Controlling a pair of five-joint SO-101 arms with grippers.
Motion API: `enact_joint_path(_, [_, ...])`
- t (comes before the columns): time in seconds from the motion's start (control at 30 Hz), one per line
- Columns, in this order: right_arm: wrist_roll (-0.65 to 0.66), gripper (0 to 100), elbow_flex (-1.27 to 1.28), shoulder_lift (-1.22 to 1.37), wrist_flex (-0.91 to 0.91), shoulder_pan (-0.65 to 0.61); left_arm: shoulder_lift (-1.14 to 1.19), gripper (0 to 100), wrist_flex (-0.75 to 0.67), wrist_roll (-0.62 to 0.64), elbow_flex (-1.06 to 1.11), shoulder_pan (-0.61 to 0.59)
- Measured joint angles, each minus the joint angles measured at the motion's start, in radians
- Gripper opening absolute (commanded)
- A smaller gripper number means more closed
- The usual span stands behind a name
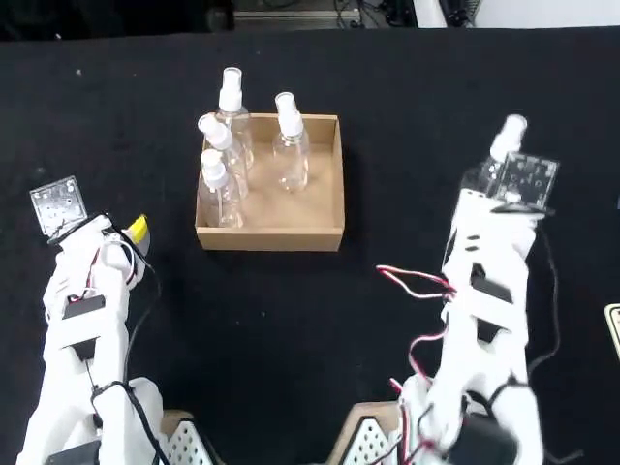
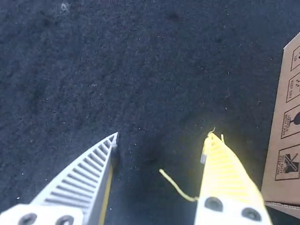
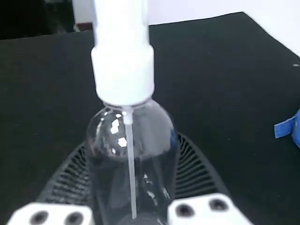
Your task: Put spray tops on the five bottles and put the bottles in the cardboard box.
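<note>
The shallow brown cardboard box [image 1: 269, 237] holds four clear plastic bottles with white spray tops [image 1: 291, 145]. Well right of the box, the right gripper [image 1: 504, 170] pinches a fifth capped clear bottle [image 3: 131, 140]. Just left of the box, the left gripper [image 2: 162, 138] hangs spread above the black tabletop [image 1: 387, 77].

High view: light falls evenly from above. The black table [image 1: 407, 87] soaks it up and carries almost no cast shadow. The spray tops [image 1: 231, 89] in the cardboard box [image 1: 320, 232] burn near pure white.

Left wrist view: the open left hand [image 2: 162, 136] has a glaring yellow finger [image 2: 225, 173], with a pale glow on the table at its tip and a dark patch of shadow between the fingers.

Right wrist view: the bottle [image 3: 140, 136] clasped in the right hand [image 3: 133, 154] shows hard white reflections on its shoulder — its spray top [image 3: 123, 56] is washed out.
</note>
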Motion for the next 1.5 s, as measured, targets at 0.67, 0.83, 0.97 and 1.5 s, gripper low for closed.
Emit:
enact_joint_path(0.67, [-0.038,1.1,-0.069,0.752,-0.847,0.126,0.000,26,0.000,0.000,0.000,0.000])
enact_joint_path(0.83, [-0.066,1.2,-0.071,0.832,-0.950,0.127,0.000,26,0.000,0.000,0.000,0.000])
enact_joint_path(0.97, [-0.069,1.3,-0.077,0.859,-0.996,0.127,0.000,26,0.000,0.000,0.000,0.000])
enact_joint_path(1.5, [-0.069,19.5,-0.077,0.859,-1.003,0.126,0.000,26,0.000,0.000,0.000,0.000])
